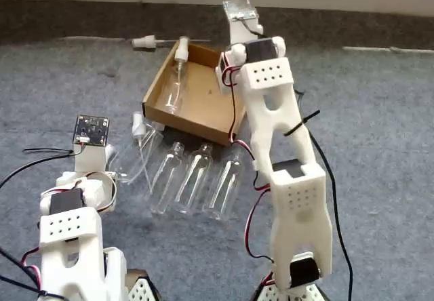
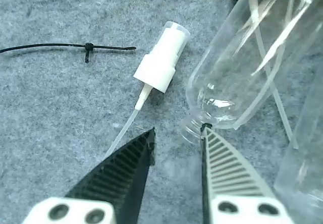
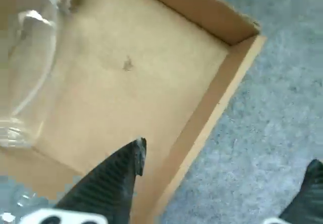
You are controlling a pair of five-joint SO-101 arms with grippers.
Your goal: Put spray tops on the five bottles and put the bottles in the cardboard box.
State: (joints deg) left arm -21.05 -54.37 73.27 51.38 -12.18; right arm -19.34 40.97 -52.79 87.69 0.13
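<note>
The left arm point(image 1: 68, 230) and right arm point(image 1: 274, 114) are white plastic with hole-dotted housings, black servos, red-and-black cables point(image 1: 247, 226) and ribbed dark fingers point(image 2: 126, 168).

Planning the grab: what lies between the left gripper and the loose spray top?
Left wrist view: bare carpet and the thin tube of the spray top, running toward the left gripper.

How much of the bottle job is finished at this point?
Done: one capped bottle lies in the cardboard box. In hand: nothing; the left end effector is open at an uncapped bottle, near a loose spray top. Left: four bottles on the carpet.
</note>
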